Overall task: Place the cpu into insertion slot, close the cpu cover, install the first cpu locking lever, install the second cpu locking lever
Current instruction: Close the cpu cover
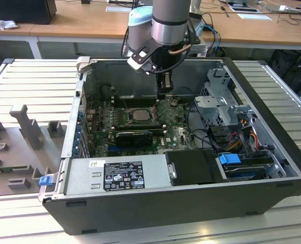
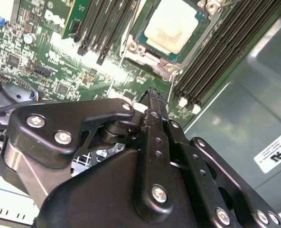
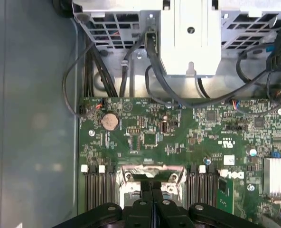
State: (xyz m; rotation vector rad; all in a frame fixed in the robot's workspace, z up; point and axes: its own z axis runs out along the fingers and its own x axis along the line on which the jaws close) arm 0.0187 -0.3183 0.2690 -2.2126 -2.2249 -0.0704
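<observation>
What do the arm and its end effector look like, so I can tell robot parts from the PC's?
The arm is a silver-grey cylinder with a pale blue joint cap and a black cable looping beside it. The end effector is matte black, with slim fingers on jointed linkage bars fastened by silver screws.

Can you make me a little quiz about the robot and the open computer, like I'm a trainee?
1. True or false: the cpu already lies in the insertion slot.
2. The gripper hangs over: A the grey table, B the motherboard, C the power supply.
3. What small round silver thing sits on the motherboard in the first wrist view?
Key: 1 true. 2 B. 3 the coin cell battery.
</observation>
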